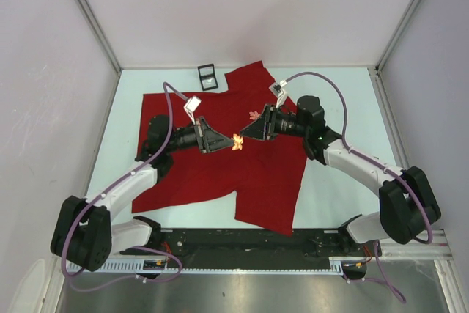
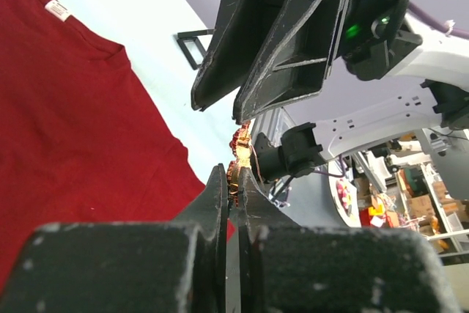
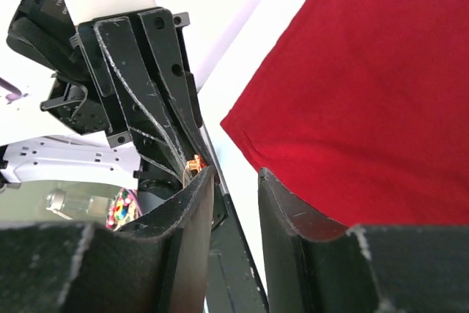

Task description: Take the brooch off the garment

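The red garment (image 1: 198, 174) lies spread flat on the table, and shows in the left wrist view (image 2: 73, 108) and the right wrist view (image 3: 366, 93). A small orange brooch (image 1: 237, 141) is held above the cloth's middle, with my left gripper (image 1: 233, 142) shut on it. Its coppery edge (image 2: 240, 139) sticks out past the pinched tips of that gripper (image 2: 234, 177). My right gripper (image 1: 245, 134) faces the left one tip to tip and is open (image 3: 234, 177), nothing between its fingers. The brooch (image 3: 194, 162) sits just beyond its left finger.
A small black frame (image 1: 207, 76) lies on the pale table (image 1: 330, 181) by the garment's far edge. A tiny reddish thing (image 1: 254, 115) shows on the cloth beside the right gripper. A white tag (image 2: 57, 9) marks the collar. Walls close three sides.
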`<state>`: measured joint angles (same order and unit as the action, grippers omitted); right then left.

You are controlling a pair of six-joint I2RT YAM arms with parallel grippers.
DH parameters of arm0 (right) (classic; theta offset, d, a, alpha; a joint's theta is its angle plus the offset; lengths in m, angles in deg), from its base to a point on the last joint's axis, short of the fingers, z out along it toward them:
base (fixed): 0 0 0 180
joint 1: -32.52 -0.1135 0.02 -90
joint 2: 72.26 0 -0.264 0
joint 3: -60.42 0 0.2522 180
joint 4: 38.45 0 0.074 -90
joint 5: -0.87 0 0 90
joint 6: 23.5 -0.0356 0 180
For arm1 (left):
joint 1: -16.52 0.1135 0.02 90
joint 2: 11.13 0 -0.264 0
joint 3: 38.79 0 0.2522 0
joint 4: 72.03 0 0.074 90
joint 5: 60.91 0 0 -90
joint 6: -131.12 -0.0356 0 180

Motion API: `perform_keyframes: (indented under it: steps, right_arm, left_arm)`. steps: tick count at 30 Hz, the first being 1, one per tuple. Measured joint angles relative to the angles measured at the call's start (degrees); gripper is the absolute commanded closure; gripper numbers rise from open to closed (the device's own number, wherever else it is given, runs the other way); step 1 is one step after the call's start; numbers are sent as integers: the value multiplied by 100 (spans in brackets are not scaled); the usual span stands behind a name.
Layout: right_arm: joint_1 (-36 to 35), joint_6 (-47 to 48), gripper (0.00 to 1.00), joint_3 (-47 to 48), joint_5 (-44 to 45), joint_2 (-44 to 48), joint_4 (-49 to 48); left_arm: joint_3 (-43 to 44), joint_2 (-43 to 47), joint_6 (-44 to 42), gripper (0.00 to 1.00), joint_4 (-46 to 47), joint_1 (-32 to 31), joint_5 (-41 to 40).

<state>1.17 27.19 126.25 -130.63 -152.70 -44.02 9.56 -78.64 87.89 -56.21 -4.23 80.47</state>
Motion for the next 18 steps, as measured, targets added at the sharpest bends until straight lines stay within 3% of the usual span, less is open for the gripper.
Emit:
perform_keyframes:
  steps: [6, 18]
  right_arm:
    - [-11, -162, 54, -181, 4, 0, -391]
    - [-85, -293, 53, -428, -63, 90, -699]
  left_arm:
    - [0, 37, 83, 100, -17, -2, 13]
    - [0, 103, 79, 100, -345, 26, -271]
